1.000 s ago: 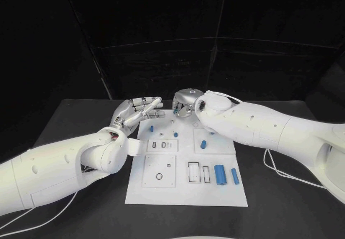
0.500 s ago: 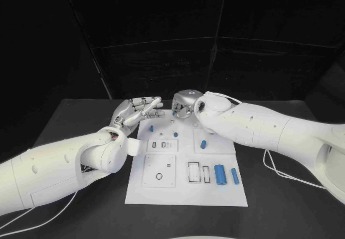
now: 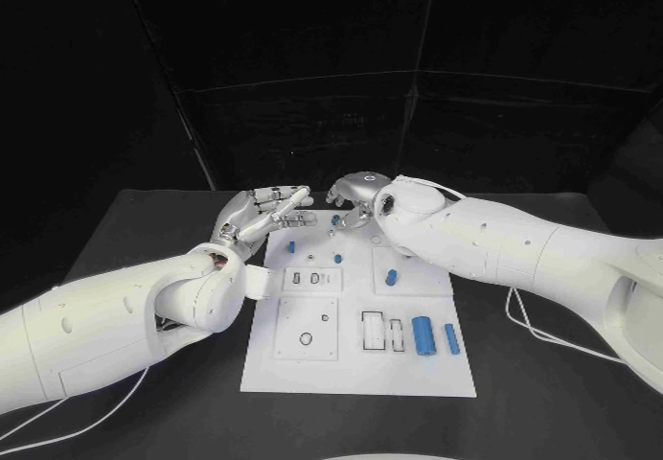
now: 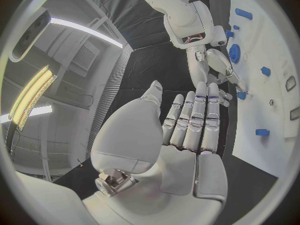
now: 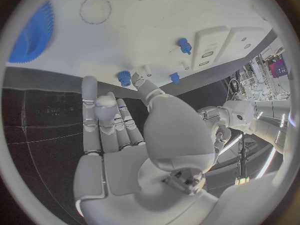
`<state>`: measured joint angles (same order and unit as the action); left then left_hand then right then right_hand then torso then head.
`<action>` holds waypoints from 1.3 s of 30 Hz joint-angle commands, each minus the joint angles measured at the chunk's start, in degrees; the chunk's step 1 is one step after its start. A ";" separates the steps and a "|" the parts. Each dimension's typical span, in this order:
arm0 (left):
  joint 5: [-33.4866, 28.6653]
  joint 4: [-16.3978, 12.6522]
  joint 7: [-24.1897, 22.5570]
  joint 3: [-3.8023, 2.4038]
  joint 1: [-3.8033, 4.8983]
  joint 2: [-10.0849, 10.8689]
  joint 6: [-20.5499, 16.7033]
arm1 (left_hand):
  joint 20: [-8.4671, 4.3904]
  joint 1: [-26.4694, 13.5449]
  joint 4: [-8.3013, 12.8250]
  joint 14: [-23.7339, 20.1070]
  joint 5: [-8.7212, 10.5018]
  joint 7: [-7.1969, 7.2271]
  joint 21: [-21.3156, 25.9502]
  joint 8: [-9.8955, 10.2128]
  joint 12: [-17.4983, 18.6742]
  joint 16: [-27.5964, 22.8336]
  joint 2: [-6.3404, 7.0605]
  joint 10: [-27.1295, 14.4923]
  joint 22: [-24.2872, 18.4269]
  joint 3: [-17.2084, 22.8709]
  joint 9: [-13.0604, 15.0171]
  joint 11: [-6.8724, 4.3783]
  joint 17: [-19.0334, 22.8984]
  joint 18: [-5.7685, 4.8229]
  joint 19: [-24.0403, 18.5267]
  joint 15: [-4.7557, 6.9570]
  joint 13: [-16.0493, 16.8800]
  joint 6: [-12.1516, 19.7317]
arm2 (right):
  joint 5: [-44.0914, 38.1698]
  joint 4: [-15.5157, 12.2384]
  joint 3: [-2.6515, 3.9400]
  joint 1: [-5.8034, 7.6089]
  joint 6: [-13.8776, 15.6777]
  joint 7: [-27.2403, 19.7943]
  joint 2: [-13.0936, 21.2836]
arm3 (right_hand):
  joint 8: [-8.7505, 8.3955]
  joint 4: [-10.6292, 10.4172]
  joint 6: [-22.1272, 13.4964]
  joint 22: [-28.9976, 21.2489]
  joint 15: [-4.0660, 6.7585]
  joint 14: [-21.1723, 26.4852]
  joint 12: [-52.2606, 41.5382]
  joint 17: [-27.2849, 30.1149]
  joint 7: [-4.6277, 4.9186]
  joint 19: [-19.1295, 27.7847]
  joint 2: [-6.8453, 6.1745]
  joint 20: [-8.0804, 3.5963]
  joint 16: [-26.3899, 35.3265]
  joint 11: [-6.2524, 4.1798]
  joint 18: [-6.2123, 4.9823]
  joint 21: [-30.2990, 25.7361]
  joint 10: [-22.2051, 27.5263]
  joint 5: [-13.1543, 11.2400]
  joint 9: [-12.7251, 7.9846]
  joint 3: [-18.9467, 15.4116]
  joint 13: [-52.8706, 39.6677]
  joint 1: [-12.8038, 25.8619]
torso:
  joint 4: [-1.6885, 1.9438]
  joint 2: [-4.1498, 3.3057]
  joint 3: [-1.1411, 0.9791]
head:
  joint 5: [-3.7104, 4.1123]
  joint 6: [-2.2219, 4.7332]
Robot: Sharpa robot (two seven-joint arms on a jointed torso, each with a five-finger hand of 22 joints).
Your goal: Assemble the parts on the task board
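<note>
Both robot hands at far edge of task board [image 3: 356, 359]. Left robot hand [image 3: 260, 217] open, empty. Right robot hand [image 3: 354, 198] fingers curled beside small blue part [image 3: 337, 218]; I can't tell if held. Risk: fingertips collide, part slips off onto table [image 3: 125, 240].

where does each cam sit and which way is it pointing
Head view: on the robot's head, looking down at the task board; both white arms show, left hand and right hand at its far end.
Left wrist view: behind the left hand, facing across the board's far end toward the right hand.
Right wrist view: behind the right hand, facing the board.
Shared: all three views show the board and its blue parts.
</note>
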<state>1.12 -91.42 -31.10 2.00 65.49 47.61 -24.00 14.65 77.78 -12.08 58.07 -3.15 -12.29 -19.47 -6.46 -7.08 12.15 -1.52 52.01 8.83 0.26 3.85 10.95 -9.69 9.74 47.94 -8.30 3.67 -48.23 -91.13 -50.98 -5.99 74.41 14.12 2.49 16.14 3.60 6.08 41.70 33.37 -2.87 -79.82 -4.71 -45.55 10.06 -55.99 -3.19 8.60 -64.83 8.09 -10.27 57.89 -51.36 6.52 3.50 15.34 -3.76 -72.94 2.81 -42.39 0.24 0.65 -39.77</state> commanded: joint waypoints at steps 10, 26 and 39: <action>0.34 -0.15 -0.02 -0.06 0.13 0.34 0.89 | 0.05 0.31 0.47 0.19 -0.12 -1.31 -0.01 0.14 0.30 -0.51 -0.46 0.27 -0.15 -0.07 -0.06 0.17 -0.11 0.67 0.40 -0.16 -0.07 -0.62 | 8.23 -8.73 0.04 0.13 9.99 0.06 8.28 | 1.73 -1.45 9.92 1.49 0.75 -2.91 -5.14 -4.53 1.14 -3.19 1.68 -0.91 -2.79 -0.86 -0.01 1.17 -6.49 5.27 1.03 -1.67 -0.48 -2.23 | -0.42 0.20 0.00 | -0.73 0.37; 0.34 0.09 0.08 -0.05 0.12 0.90 1.42 | 0.05 0.48 0.68 0.26 -0.13 -1.25 0.08 0.11 0.30 -0.66 -0.69 0.62 -0.22 -0.04 -0.03 0.11 -0.21 0.68 0.37 -0.14 -0.02 -0.99 | 25.36 -18.65 3.03 0.15 1.93 4.31 23.48 | 3.05 -6.73 7.87 31.04 2.29 -9.28 -75.93 -40.02 0.07 -20.63 -0.70 -1.93 -23.61 -3.08 5.19 20.33 -29.63 7.51 0.63 -9.82 -72.03 0.77 | -1.40 0.49 -0.19 | -0.18 0.69; 0.33 0.93 0.21 -0.04 0.10 0.25 1.80 | 0.05 0.53 0.75 0.28 -0.14 -1.22 0.10 0.11 0.31 -0.71 -0.78 0.72 -0.24 -0.03 -0.03 0.09 -0.25 0.69 0.37 -0.13 -0.02 -1.09 | 18.99 -15.40 3.09 -0.07 -2.91 5.87 20.57 | 3.43 -7.12 6.04 38.14 1.62 -9.69 -79.90 -42.12 0.66 -24.30 -0.39 -1.36 -24.41 -2.39 6.50 24.03 -32.69 6.38 0.48 -11.10 -77.94 -0.42 | -1.25 0.42 -0.11 | 0.23 0.54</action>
<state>1.14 -90.47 -30.70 2.00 65.51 47.97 -23.13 14.65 78.04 -11.76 58.07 -3.15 -12.50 -19.47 -6.46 -7.08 11.71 -1.79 52.34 8.67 0.26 3.85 11.04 -9.85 9.72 47.94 -8.30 3.68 -48.87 -69.98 -66.68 -2.96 74.30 14.08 7.30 36.97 6.83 -1.10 48.15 71.44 -0.83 -83.94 -84.48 -74.94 10.79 -79.99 -3.50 7.17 -89.02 5.53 -4.85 81.72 -83.64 13.27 4.04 4.52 -74.95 -72.91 1.57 -41.97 0.03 0.86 -39.19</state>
